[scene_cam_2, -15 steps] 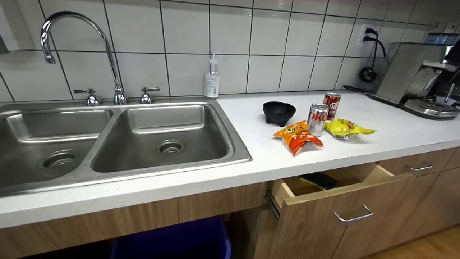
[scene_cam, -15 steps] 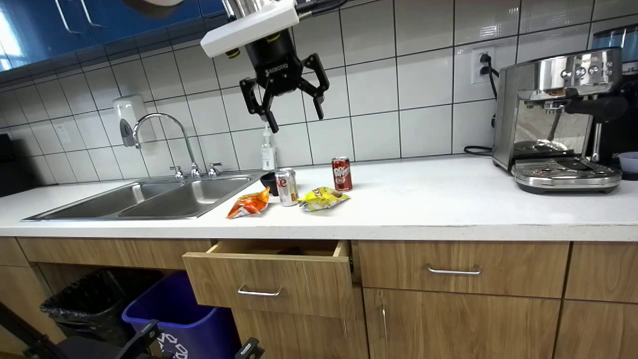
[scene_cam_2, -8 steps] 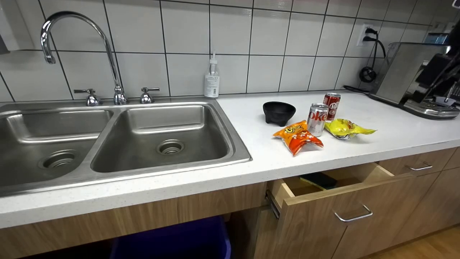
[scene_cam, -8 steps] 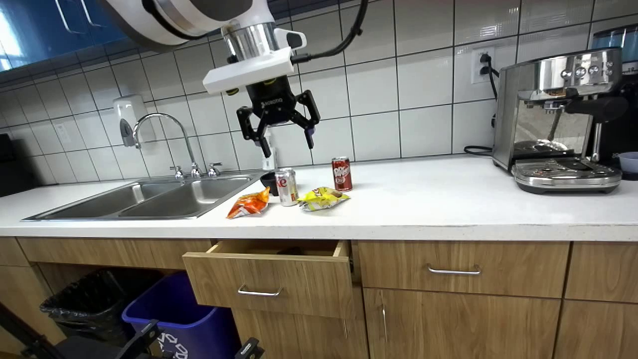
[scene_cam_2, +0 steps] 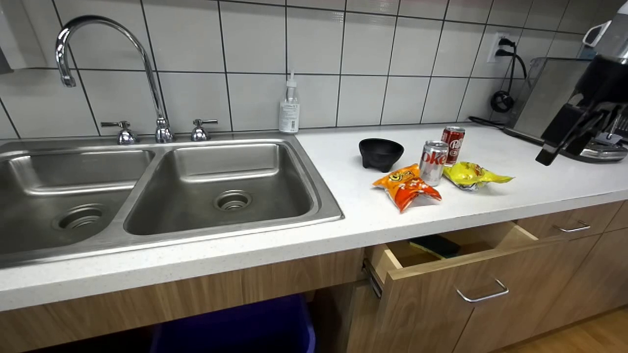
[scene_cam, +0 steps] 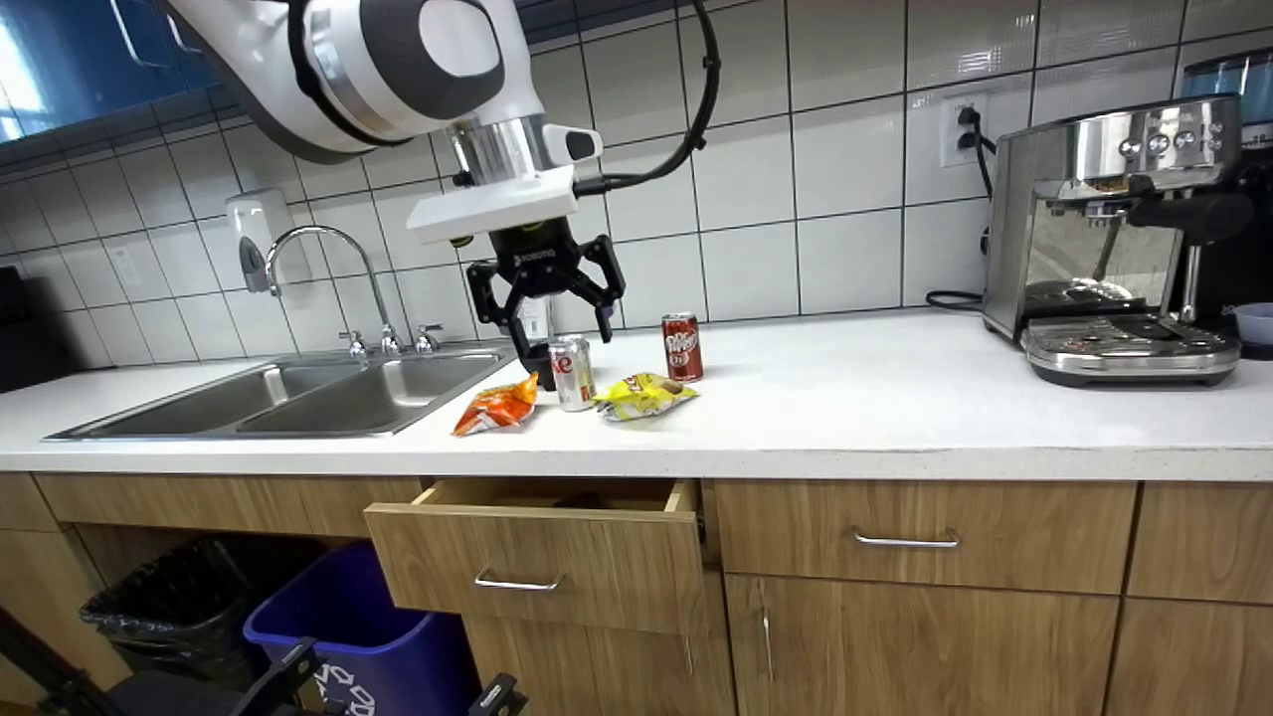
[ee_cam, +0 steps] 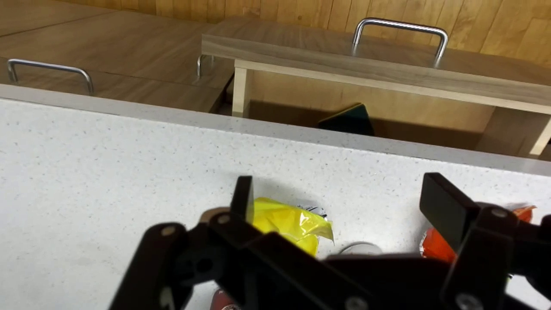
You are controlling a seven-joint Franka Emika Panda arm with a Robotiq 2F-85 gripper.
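Observation:
My gripper is wide open with nothing between its fingers, a little above the counter. In the wrist view a yellow snack bag lies below and just inside one finger. An orange bag shows partly behind the opposite finger. Between them, the top of a silver Coke can peeks out above the gripper body, mostly hidden. A corner of a dark red Dr Pepper can appears at the bottom. Both exterior views show the two cans upright, with a black bowl beside the orange bag.
Below the counter edge, a drawer stands pulled out, with a dark sponge inside. A double sink, a tap and a soap bottle are to one side. An espresso machine stands at the opposite end.
My arm has come down from high above the counter, bringing the gripper close over the cans and bags. The gripper stays open. The objects and the drawer have not moved.

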